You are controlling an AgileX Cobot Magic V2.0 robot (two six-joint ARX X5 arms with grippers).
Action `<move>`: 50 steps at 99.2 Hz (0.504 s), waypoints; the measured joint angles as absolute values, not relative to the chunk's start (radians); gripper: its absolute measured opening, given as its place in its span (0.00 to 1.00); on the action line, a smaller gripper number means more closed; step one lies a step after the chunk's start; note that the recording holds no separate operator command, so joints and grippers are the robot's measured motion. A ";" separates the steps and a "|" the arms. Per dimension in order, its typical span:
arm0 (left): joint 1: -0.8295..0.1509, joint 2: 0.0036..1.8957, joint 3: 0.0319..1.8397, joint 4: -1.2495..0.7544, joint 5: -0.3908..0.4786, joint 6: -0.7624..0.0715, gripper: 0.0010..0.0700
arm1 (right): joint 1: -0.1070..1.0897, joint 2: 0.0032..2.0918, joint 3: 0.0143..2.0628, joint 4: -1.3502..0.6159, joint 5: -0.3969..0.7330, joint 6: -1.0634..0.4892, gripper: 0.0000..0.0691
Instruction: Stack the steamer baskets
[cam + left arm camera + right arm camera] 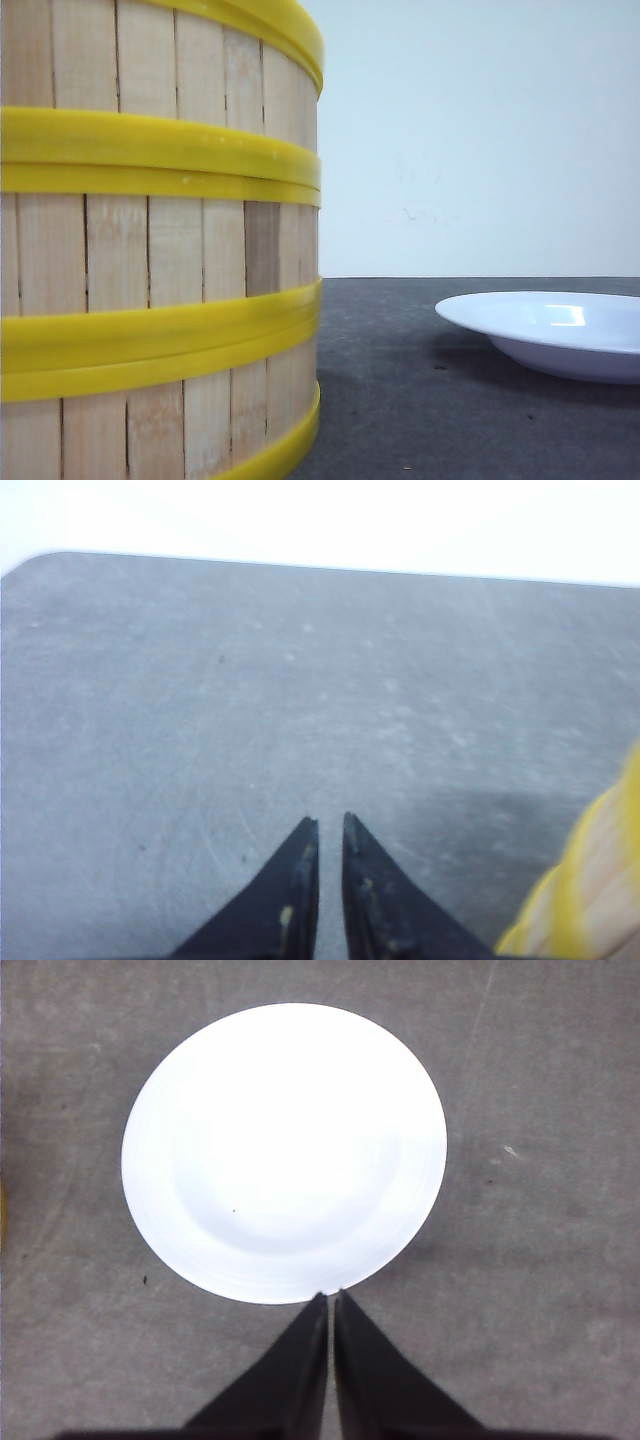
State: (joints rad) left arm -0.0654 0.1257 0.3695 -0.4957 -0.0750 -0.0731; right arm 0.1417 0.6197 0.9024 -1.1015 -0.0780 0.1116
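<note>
Steamer baskets (150,250) with pale bamboo slats and thick yellow rims stand stacked one on another, filling the left of the front view very close to the camera. The top of the stack is cut off. One basket's yellow rim and slats (590,890) show at the edge of the left wrist view, beside my left gripper (330,820). That gripper hangs over bare grey table, its jaws shut to a thin slit with nothing between them. My right gripper (331,1295) is shut and empty, its tips at the near edge of the white plate (285,1150). Neither gripper shows in the front view.
The shallow white plate (560,330) lies on the dark grey table (400,400) to the right of the stack, with a gap between them. A white wall stands behind the table. The table's rounded far corner (40,565) shows in the left wrist view.
</note>
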 joint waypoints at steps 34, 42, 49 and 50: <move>-0.063 0.006 0.085 -0.338 -0.054 -0.095 0.01 | 0.142 0.620 0.902 -1.099 -0.078 0.112 0.01; -0.063 0.005 0.066 -0.277 -0.051 -0.095 0.01 | 0.142 0.620 0.902 -1.097 -0.078 0.112 0.01; -0.063 0.005 0.051 -0.234 -0.037 -0.094 0.01 | 0.142 0.620 0.902 -1.097 -0.078 0.112 0.01; -0.063 0.005 0.049 -0.228 -0.035 -0.094 0.01 | 0.142 0.620 0.902 -1.097 -0.078 0.112 0.01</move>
